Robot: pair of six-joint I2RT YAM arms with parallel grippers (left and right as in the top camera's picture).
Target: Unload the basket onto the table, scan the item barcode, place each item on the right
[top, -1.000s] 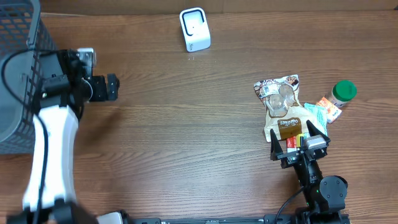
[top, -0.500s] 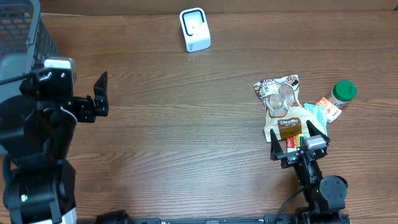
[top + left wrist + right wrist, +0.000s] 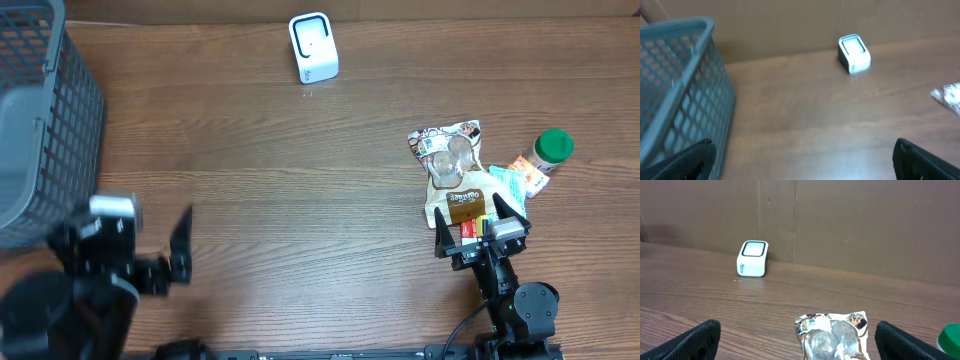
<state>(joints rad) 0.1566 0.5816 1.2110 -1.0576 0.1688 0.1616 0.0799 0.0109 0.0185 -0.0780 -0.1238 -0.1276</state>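
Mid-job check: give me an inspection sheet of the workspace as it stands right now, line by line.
Surface: wooden table, no spills seen.
Job's things: white barcode scanner upright at the far edge; snack pouch lying flat on the right.
Clutter: green-lidded jar and small packets beside the pouch; gray mesh basket at the far left.
Grippers: left gripper open, holding nothing, near the basket; right gripper open at the pouch's near end, not closed on it.
Cables: black cable looping by the right arm's base.
Surroundings: brown board wall behind the table.
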